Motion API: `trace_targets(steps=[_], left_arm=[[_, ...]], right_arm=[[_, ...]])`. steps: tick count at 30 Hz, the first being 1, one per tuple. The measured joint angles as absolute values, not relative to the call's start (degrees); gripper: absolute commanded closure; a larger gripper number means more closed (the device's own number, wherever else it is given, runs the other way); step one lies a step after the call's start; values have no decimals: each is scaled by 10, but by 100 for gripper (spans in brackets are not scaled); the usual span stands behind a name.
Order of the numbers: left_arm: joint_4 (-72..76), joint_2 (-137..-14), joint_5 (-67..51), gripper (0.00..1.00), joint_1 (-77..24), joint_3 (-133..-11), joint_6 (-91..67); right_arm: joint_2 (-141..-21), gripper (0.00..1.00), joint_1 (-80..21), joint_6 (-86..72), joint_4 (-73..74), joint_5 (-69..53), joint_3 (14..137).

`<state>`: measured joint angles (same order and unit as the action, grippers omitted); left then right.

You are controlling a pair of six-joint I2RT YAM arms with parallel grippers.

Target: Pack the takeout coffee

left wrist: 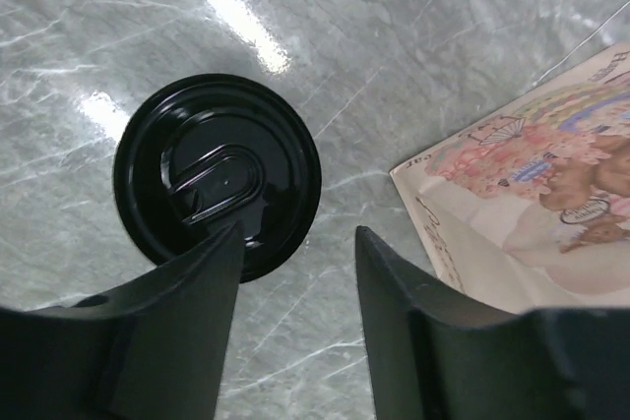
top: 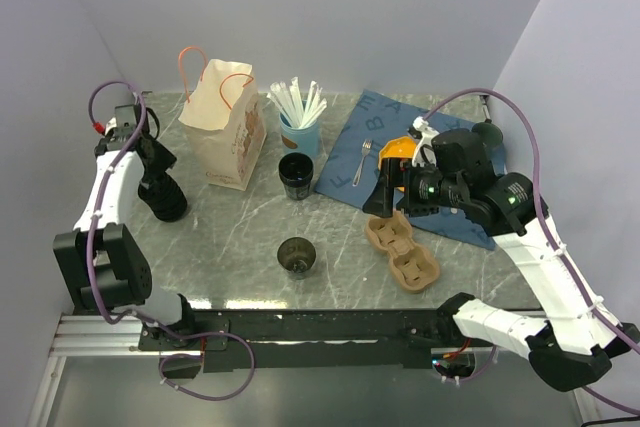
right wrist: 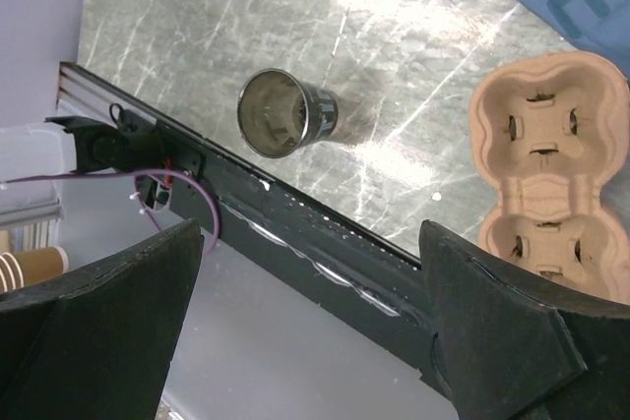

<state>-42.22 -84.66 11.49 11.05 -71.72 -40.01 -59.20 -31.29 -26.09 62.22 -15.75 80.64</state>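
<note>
Hovering above the small black disposable cup with a black plastic lid (top: 170,209), the left gripper (top: 162,185) has its two black fingers (left wrist: 187,331) spread apart and holds nothing. In the left wrist view, the gripper (left wrist: 295,233) shows the edge of the lid and grey marble-patterned table top (left wrist: 413,66) in the gap between its fingers. The lidded cup (left wrist: 212,169) sits mostly off to one side, with one fingertip overlapping the lid rim. Contact cannot be determined.

The lidded cup stands upright at the left side of the table (top: 230,237), near the printed cream paper bag with orange handles (top: 225,132), which also shows in the left wrist view (left wrist: 532,233).

The right gripper (top: 385,197) is spread wide and empty, positioned over the table above the brown moulded-pulp cup carrier (top: 402,247). Its wrist view (right wrist: 310,228) shows the carrier (right wrist: 551,184) and the grey-green mug (right wrist: 281,115) well apart.

A lidless black cup (top: 296,175) stands just beside the light-blue cup filled with white straws (top: 300,122). A blue cloth (top: 345,152) lies at the right rear.
</note>
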Motion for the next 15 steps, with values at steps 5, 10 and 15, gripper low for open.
trace_targets(steps=[5,10,15], left_arm=[[-422,-877,112,53,110,-725,-381],[-422,-890,119,56,110,-730,-366],[-422,-891,123,59,110,-733,-356]], right_arm=[[-589,2,-313,-261,622,-149,802],[-590,2,-313,-260,622,-141,802],[-596,2,-313,-258,622,-135,802]])
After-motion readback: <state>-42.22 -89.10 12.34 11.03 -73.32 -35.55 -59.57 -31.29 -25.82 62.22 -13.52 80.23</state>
